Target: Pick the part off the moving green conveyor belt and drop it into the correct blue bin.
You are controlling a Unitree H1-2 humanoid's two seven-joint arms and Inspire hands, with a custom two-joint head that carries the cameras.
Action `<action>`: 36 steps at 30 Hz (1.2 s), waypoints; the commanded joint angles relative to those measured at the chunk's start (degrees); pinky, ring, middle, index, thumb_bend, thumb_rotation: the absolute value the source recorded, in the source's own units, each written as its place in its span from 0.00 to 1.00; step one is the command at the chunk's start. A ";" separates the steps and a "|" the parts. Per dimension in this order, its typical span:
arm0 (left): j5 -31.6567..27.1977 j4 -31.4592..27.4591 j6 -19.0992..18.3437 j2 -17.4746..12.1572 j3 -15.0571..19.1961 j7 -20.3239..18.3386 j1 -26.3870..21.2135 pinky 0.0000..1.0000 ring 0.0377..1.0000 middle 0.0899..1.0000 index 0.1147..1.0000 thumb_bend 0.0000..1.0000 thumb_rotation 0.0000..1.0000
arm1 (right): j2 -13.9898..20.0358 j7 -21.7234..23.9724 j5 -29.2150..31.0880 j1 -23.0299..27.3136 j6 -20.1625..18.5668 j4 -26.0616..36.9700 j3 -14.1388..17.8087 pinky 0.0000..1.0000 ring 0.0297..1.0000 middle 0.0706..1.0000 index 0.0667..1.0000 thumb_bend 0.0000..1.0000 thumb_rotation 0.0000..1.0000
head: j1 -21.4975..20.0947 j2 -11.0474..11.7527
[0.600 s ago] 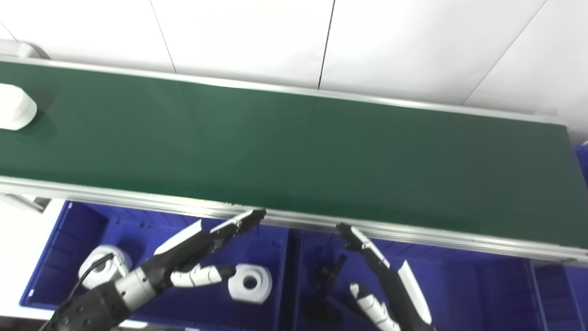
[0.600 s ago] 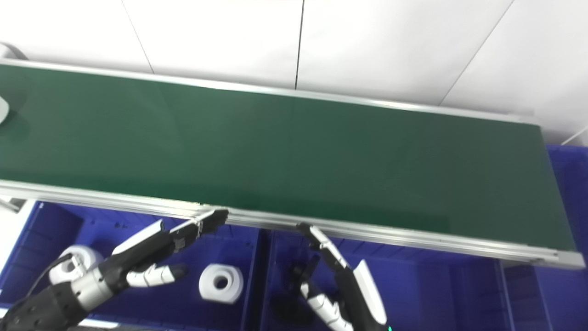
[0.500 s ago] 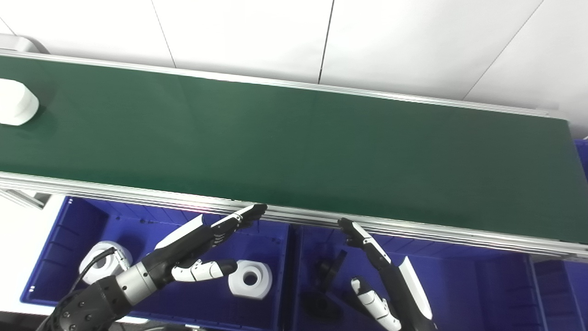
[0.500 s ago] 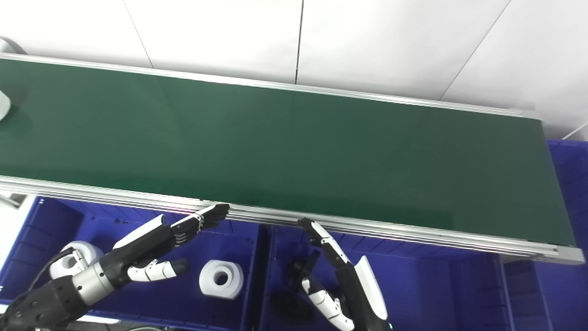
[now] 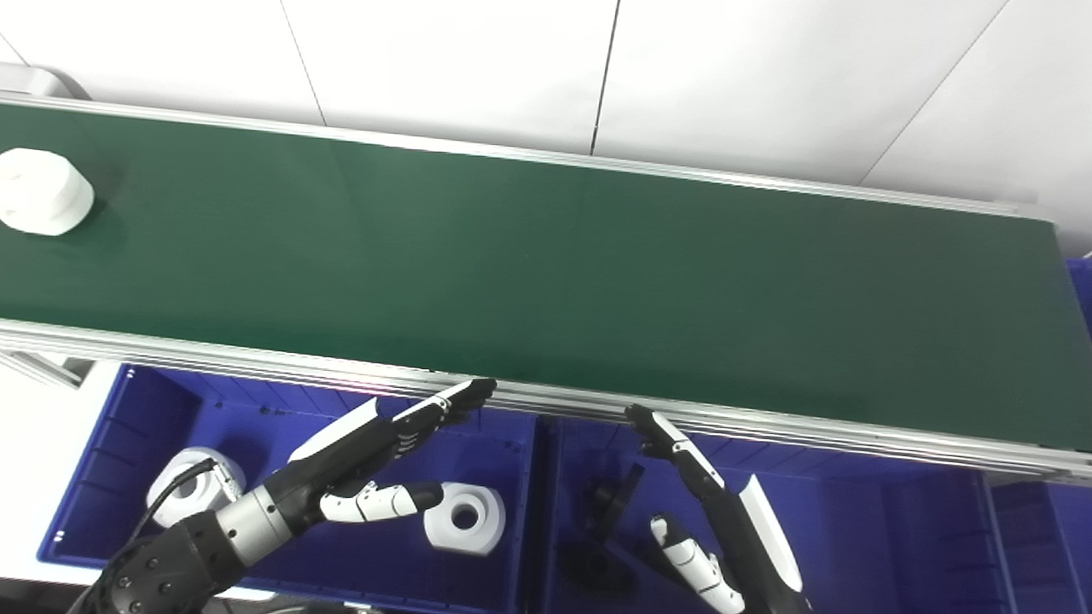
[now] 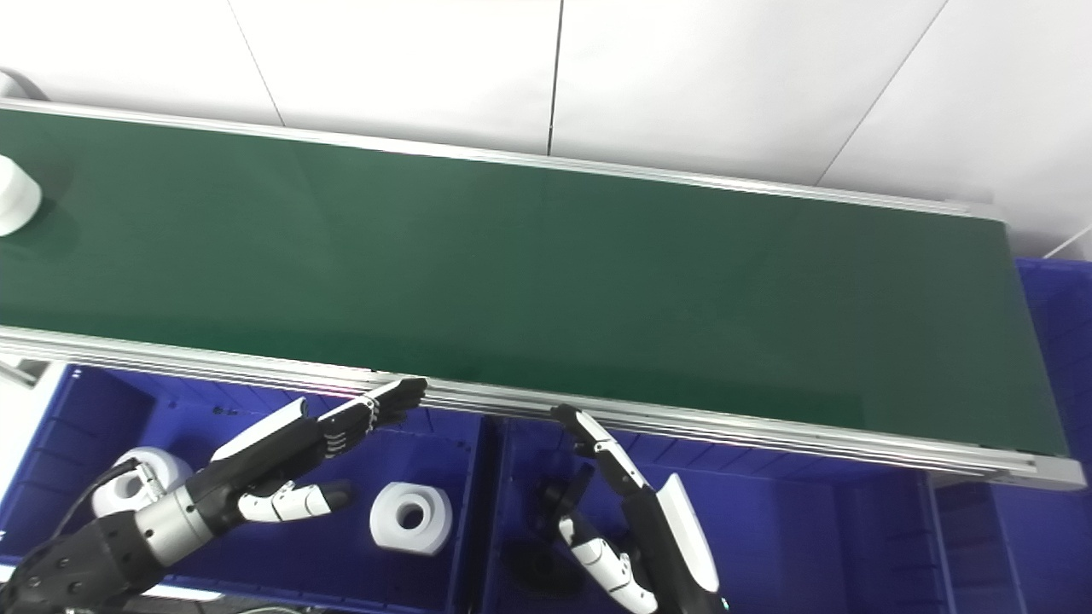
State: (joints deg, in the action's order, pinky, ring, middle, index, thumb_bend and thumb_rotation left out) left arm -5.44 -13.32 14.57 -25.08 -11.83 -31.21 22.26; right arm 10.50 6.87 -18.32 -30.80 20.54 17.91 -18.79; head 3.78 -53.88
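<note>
A white part [image 5: 44, 191] rides the green belt [image 5: 546, 256] at the frame's far left, half cut off in the right eye view. Both hands hover empty over the blue bins, left hand [image 5: 375, 456] and right hand [image 5: 708, 520], fingers spread. A dark piece [image 5: 610, 512] lower center is hard to make out.

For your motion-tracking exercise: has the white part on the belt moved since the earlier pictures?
Yes. The white part has travelled rightward along the green conveyor belt, farther from the picture's left edge.
</note>
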 commanded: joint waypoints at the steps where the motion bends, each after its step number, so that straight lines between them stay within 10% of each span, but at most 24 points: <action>1: -0.23 -1.84 0.69 -0.80 0.18 0.41 -0.06 0.97 1.00 1.00 1.00 0.41 0.75 | -0.19 0.01 0.90 -0.61 -0.08 1.67 0.13 0.84 0.89 0.91 0.89 0.53 1.00 | 0.03 0.06; 24: -0.46 -1.48 1.17 -0.62 0.07 0.33 -0.54 0.97 1.00 1.00 1.00 0.41 0.72 | -0.05 0.46 1.15 -0.33 -0.50 2.19 0.50 0.83 0.88 0.91 0.89 0.52 1.00 | 0.86 0.06; 29: -0.04 0.24 3.16 -0.23 -0.18 0.33 -0.70 0.97 1.00 1.00 1.00 0.41 0.72 | -0.05 0.08 1.44 -0.32 0.82 0.35 0.51 0.84 0.89 0.91 0.89 0.52 1.00 | 1.79 3.05; 32: 1.24 2.11 5.79 0.28 -0.74 0.54 -0.22 0.97 1.00 1.00 1.00 0.40 0.72 | 0.27 -0.69 1.33 -0.80 3.47 -2.17 0.42 0.84 0.89 0.91 0.89 0.52 1.00 | 2.84 10.67; 36: 2.50 5.44 9.92 0.82 -1.43 0.97 -0.01 0.95 1.00 1.00 1.00 0.42 0.66 | 0.79 -2.74 0.63 -1.03 6.20 -5.94 -0.05 0.80 0.87 0.90 0.88 0.54 1.00 | 3.73 14.58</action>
State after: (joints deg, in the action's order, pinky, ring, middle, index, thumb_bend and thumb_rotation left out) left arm -3.29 -7.45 21.20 -24.32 -13.24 -31.03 21.79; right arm 10.98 5.63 -17.53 -30.93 22.88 11.55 -18.53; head 7.47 -39.30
